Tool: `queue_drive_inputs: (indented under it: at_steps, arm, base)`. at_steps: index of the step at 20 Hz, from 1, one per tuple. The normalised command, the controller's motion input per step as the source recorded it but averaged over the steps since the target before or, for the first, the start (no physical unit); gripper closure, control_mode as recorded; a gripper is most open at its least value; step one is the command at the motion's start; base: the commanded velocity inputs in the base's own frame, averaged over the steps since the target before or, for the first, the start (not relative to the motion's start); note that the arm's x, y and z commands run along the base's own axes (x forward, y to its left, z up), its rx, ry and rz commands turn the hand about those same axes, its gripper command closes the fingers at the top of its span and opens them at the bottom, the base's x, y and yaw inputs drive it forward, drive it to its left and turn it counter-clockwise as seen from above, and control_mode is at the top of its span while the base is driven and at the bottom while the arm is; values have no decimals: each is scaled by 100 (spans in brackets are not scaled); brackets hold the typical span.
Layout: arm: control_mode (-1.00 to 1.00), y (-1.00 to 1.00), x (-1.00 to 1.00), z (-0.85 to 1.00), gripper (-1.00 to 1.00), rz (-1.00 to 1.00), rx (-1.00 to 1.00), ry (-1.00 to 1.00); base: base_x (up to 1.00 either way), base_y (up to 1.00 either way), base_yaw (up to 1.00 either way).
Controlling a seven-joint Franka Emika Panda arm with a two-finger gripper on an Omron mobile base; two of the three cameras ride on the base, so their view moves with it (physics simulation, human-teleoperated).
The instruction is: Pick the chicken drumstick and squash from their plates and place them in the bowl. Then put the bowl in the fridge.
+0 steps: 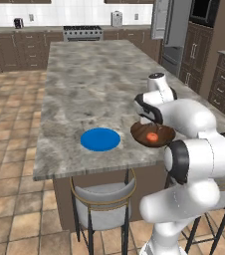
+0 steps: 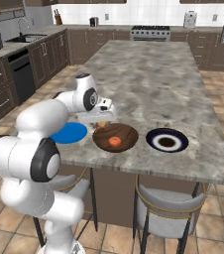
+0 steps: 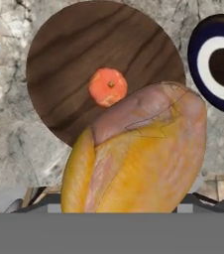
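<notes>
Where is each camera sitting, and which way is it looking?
Left base view: behind the arm on its left, looking forward and down at the island counter; white arm at lower right.
Right base view: behind on its right, same counter; arm at lower left.
Hand view: on the hand, looking down past the chicken drumstick at the bowl.
Shared: all show the wooden bowl with the orange squash and the blue plate.
</notes>
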Motion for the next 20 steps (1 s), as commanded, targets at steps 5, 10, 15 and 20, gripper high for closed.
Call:
queue_drive_inputs:
  at_steps: [5,10,15,20]
  arm:
    - [-100,-18,57,-13,100,1,0,14]
    - [-100,-27,39,-23,100,13,0,2]
    - [-100,-35,38,-25,100,14,1,0]
    - [-100,-29,21,-35,100,23,4,0]
  base:
    - [0,0,0]
    - [0,0,0]
    - [0,0,0]
    - [0,0,0]
